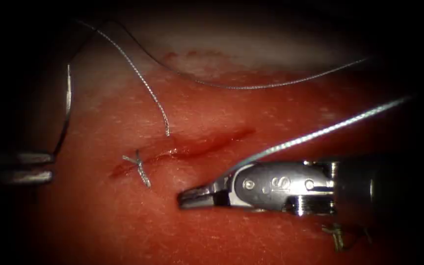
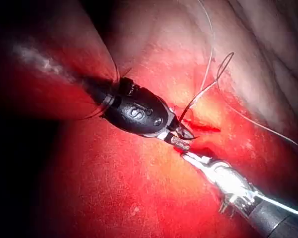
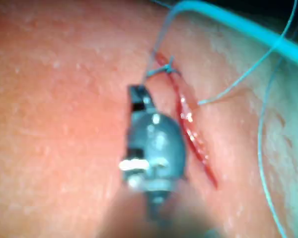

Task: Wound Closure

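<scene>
The cut [image 1: 192, 147] runs slantwise across the red tissue [image 1: 123, 221], with one knotted stitch [image 1: 138, 164] at its left end. My right tool [image 1: 187, 198] lies just below the cut, right of the knot. Its jaws are shut on the thick thread. In the right wrist view its tip [image 3: 137, 92] sits beside the knot [image 3: 164, 69]. My left tool [image 1: 30, 167] is at the far left, off the cut, shut on the lower end of the curved needle [image 1: 67, 98]. The needle stands upright, clear of the tissue.
A thick thread [image 1: 330, 128] runs from the right tool's jaws up to the right. A braided tail [image 1: 148, 93] ends just above the cut. A thin thread [image 1: 251, 87] sweeps across the pale far tissue. A cut thread scrap [image 1: 337, 235] lies lower right.
</scene>
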Action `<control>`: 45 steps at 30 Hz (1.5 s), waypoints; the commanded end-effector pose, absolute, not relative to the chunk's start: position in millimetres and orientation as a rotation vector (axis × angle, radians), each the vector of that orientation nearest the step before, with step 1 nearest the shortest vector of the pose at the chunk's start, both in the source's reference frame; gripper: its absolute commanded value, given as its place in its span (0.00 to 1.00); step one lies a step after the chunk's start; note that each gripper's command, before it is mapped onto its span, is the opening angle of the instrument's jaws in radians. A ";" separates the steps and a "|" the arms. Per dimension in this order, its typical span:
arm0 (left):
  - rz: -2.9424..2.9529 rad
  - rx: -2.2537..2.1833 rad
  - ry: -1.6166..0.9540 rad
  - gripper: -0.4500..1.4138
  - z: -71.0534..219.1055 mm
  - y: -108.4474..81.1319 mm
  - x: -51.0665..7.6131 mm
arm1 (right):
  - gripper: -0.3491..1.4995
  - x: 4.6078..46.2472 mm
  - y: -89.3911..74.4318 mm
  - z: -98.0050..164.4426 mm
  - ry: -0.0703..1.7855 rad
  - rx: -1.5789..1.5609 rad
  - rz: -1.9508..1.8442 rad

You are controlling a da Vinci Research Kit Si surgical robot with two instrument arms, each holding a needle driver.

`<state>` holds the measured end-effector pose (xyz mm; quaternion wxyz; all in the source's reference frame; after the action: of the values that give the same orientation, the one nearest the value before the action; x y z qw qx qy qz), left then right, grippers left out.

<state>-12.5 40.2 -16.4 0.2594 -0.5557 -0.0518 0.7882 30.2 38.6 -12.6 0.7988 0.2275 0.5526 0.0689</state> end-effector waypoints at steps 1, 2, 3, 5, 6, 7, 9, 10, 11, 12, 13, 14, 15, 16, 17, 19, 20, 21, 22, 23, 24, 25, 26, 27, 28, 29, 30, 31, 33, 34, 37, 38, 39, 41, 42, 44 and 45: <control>2.134 -1.506 -0.145 0.05 -15.7 39.5 -13.0 | 0.00 30.8 38.1 -13.2 1.188 0.505 0.141; 2.134 -1.506 -0.145 0.05 -15.7 39.5 -13.0 | 0.00 30.7 38.0 -13.7 1.190 0.512 0.138; 2.134 -1.506 -0.145 0.05 -15.7 39.5 -13.0 | 0.00 30.3 38.0 -14.9 1.194 0.530 0.130; 2.134 -1.506 -0.145 0.05 -15.7 39.5 -13.0 | 0.00 29.9 37.8 -15.8 1.198 0.548 0.119; 2.134 -1.506 -0.145 0.05 -15.7 39.5 -13.0 | 0.00 29.6 37.6 -16.5 1.202 0.560 0.110; 2.134 -1.506 -0.145 0.05 -15.7 39.5 -12.9 | 0.00 29.4 37.5 -16.9 1.202 0.570 0.101; 2.134 -1.507 -0.146 0.05 -15.8 39.5 -12.9 | 0.00 29.0 37.1 -18.0 1.204 0.591 0.078; 2.134 -1.507 -0.146 0.05 -15.8 39.5 -12.9 | 0.00 28.8 36.9 -18.4 1.204 0.599 0.069; 2.134 -1.507 -0.146 0.05 -15.8 39.5 -12.9 | 0.00 28.7 36.8 -18.9 1.204 0.606 0.062; 2.134 -1.507 -0.146 0.05 -15.8 39.5 -12.9 | 0.00 28.7 36.7 -19.4 1.207 0.617 0.054; 2.134 -1.507 -0.146 0.05 -15.8 39.5 -12.9 | 0.00 28.7 36.8 -20.1 1.210 0.626 0.048; 2.134 -1.507 -0.146 0.05 -15.8 39.5 -12.9 | 0.00 28.7 36.7 -20.5 1.211 0.631 0.044; 2.134 -1.507 -0.146 0.05 -15.8 39.5 -12.9 | 0.00 28.7 36.6 -20.7 1.213 0.635 0.039; 2.134 -1.507 -0.146 0.05 -15.8 39.5 -12.9 | 0.00 28.6 36.4 -20.9 1.215 0.639 0.032; 2.134 -1.507 -0.146 0.05 -15.8 39.5 -12.9 | 0.00 28.6 36.1 -21.2 1.214 0.642 0.025; 2.134 -1.507 -0.146 0.05 -15.8 39.5 -12.8 | 0.00 28.6 35.1 -22.0 1.204 0.668 -0.015; 2.134 -1.507 -0.146 0.05 -15.8 39.5 -12.8 | 0.00 28.6 34.8 -22.5 1.202 0.679 -0.029; 2.134 -1.507 -0.146 0.05 -15.8 39.5 -12.8 | 0.00 28.7 34.5 -22.8 1.205 0.689 -0.040; 2.134 -1.507 -0.146 0.05 -15.8 39.5 -12.8 | 0.00 28.7 34.2 -23.2 1.209 0.700 -0.052; 2.134 -1.507 -0.146 0.05 -15.8 39.5 -12.8 | 0.00 28.7 33.9 -23.6 1.212 0.708 -0.064; 2.134 -1.507 -0.146 0.05 -15.8 39.5 -12.8 | 0.00 28.7 33.8 -23.9 1.212 0.714 -0.074; 2.134 -1.507 -0.146 0.05 -15.8 39.5 -12.8 | 0.00 28.8 33.7 -24.1 1.218 0.725 -0.084; 2.134 -1.507 -0.146 0.05 -15.8 39.5 -12.8 | 0.07 28.8 33.6 -24.3 1.227 0.731 -0.090; 2.134 -1.507 -0.146 0.05 -15.8 39.5 -12.8 | 0.22 28.8 33.6 -24.3 1.237 0.729 -0.091; 2.134 -1.507 -0.146 0.05 -15.8 39.5 -12.8 | 0.39 28.9 33.7 -24.3 1.238 0.709 -0.078; 2.134 -1.507 -0.147 0.05 -15.8 39.5 -12.8 | 0.74 29.0 34.2 -23.8 1.227 0.649 -0.025; 2.134 -1.508 -0.147 0.05 -15.8 39.5 -12.8 | 0.80 29.1 34.5 -23.4 1.221 0.621 -0.003; 2.134 -1.508 -0.147 0.05 -15.8 39.5 -12.8 | 0.82 29.1 34.7 -23.1 1.218 0.608 0.008; 2.134 -1.508 -0.147 0.05 -15.8 39.5 -12.8 | 0.84 29.3 36.3 -20.9 1.203 0.536 0.054; 2.134 -1.508 -0.147 0.05 -15.8 39.5 -12.8 | 0.84 29.3 37.0 -19.9 1.196 0.505 0.072; 2.134 -1.508 -0.147 0.05 -15.8 39.5 -12.8 | 0.88 29.4 38.5 -17.6 1.185 0.444 0.128; 2.134 -1.508 -0.147 0.05 -15.7 39.5 -12.8 | 0.88 29.4 39.1 -16.3 1.192 0.414 0.161; 2.134 -1.508 -0.147 0.05 -15.7 39.5 -12.8 | 0.88 29.4 39.4 -15.6 1.194 0.401 0.178; 2.134 -1.508 -0.147 0.05 -15.7 39.5 -12.8 | 0.90 29.6 39.7 -14.3 1.188 0.371 0.211; 2.134 -1.508 -0.147 0.05 -15.7 39.5 -12.8 | 0.90 29.6 39.8 -13.7 1.182 0.358 0.223; 2.134 -1.508 -0.147 0.05 -15.7 39.6 -12.8 | 0.90 29.9 39.8 -12.5 1.169 0.329 0.249; 2.134 -1.508 -0.147 0.05 -15.7 39.6 -12.8 | 0.89 30.0 39.7 -12.1 1.167 0.325 0.253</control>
<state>-12.4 40.2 -16.5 0.2585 -0.5565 -0.0525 0.7879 29.6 40.1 -12.2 0.8152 0.1502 0.5463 0.1199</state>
